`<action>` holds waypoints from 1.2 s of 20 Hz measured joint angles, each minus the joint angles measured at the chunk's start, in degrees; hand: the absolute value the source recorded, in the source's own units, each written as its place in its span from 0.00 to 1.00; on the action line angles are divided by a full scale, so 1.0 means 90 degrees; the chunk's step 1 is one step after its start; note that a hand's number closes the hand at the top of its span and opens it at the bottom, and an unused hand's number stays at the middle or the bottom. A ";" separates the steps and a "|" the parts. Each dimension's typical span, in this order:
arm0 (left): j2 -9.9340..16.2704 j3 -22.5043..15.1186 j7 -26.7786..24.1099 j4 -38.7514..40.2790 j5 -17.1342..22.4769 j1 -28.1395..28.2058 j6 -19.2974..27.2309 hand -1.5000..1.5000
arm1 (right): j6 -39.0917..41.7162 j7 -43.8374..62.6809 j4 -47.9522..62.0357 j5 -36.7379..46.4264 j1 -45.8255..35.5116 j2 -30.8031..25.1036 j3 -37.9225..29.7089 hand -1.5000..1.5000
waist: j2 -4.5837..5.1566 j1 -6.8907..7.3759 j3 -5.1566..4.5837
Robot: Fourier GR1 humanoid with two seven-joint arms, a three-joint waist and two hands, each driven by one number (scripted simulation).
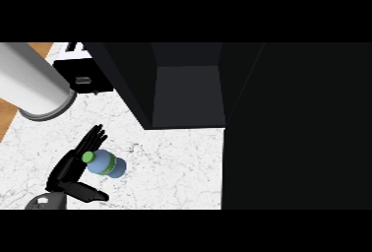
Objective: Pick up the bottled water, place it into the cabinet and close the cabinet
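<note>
- The bottled water (108, 164) stood on the white worktop (167, 167), near the front left, just beside my left hand (71, 167).
- It had a green cap and a blue body with a green band.
- The cabinet (185, 83) was dark and open, up and to the right of the bottle, well apart from it.
- Its big dark door (298, 128) hung open on the right side.
- What could go wrong, I thought: the bottle could tip over if I pushed it sideways before I wrapped round it.
- It could also slip away, because its side was round and I was only on one side of it.
- On the way up, the bottle might bump the cabinet's front edge if I did not lift it high enough.
- My fingers (91, 140) were straight and spread wide, right next to the cap.
- I could not tell if they truly touched the bottle or were just beside it.
- My thumb stuck out low, under the bottle, and it held nothing.
- So my left hand was wide open and carried nothing yet.
- My right hand did not show at all.
- A big silver round thing (33, 81) stood at the back left, away from the bottle.
</note>
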 measured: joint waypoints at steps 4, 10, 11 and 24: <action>-0.0080 -0.0166 -0.0271 0.0691 -0.0120 -0.0224 0.0016 0.00 | 0.0049 -0.0081 -0.0015 0.0010 0.0135 -0.0015 0.0020 0.00 | 0.0002 -0.0006 -0.0002; -0.0237 -0.0189 -0.0706 0.1559 -0.0116 -0.0586 0.0233 1.00 | 0.0044 -0.0111 0.0006 0.0014 0.0108 -0.0016 -0.0060 0.00 | 0.0013 0.0023 -0.0004; -0.0229 -0.0166 -0.0776 0.1683 -0.0085 -0.0618 0.0231 1.00 | 0.0072 -0.0149 0.0023 0.0018 0.0137 -0.0021 -0.0082 0.00 | 0.0010 0.0027 -0.0003; -0.0636 0.0417 -0.1365 0.2505 0.0617 -0.0968 0.0777 1.00 | 0.0152 -0.0348 0.0028 0.0043 0.0332 -0.0001 -0.0109 0.00 | -0.0016 0.0075 0.0027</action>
